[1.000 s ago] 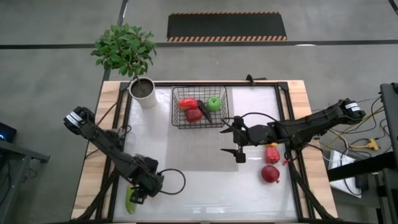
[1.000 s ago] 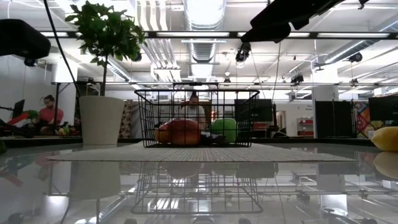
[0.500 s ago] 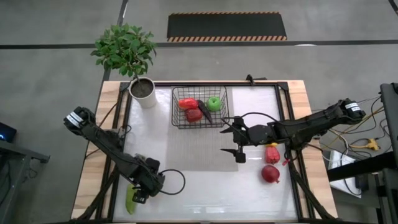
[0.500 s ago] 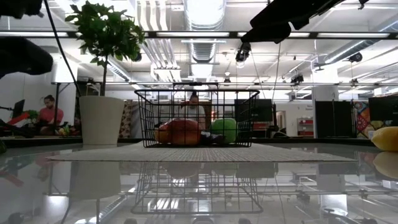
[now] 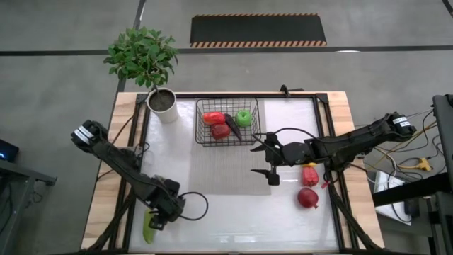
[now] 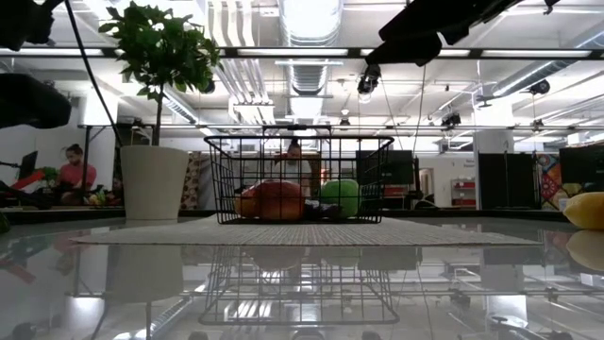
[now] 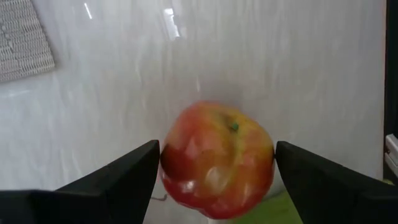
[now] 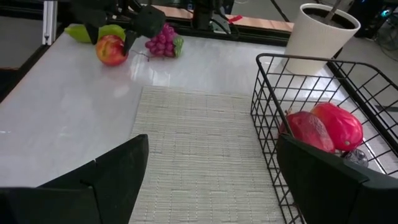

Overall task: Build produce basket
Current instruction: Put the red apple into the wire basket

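Observation:
The black wire basket (image 5: 199,122) stands on a woven mat at the table's far middle, holding a red pepper (image 5: 212,117), a red apple (image 5: 221,130), a dark eggplant and a green apple (image 5: 243,117). My left gripper (image 5: 158,218) is near the table's near-left corner, open, with one finger on each side of a red-yellow apple (image 7: 217,158) that rests on the table. A green vegetable (image 5: 147,228) lies next to that apple. My right gripper (image 5: 265,163) hangs open over the mat, near the basket's near-right corner. My left gripper's fingers (image 7: 134,171) come down from above and stand close against opposite sides of the red-yellow apple (image 7: 186,162). Whether they touch it I cannot tell. The apple sits on the table.
A white plant pot (image 5: 163,103) stands at the far-left corner beside the basket. Purple grapes (image 8: 163,38) lie near the left gripper. Two red pieces of produce (image 5: 310,174) (image 5: 308,198) lie on the right side. The woven mat (image 5: 226,170) covers the middle.
My left arm has sunk lower over the red-yellow apple, shifting slightly toward the table's near-left corner.

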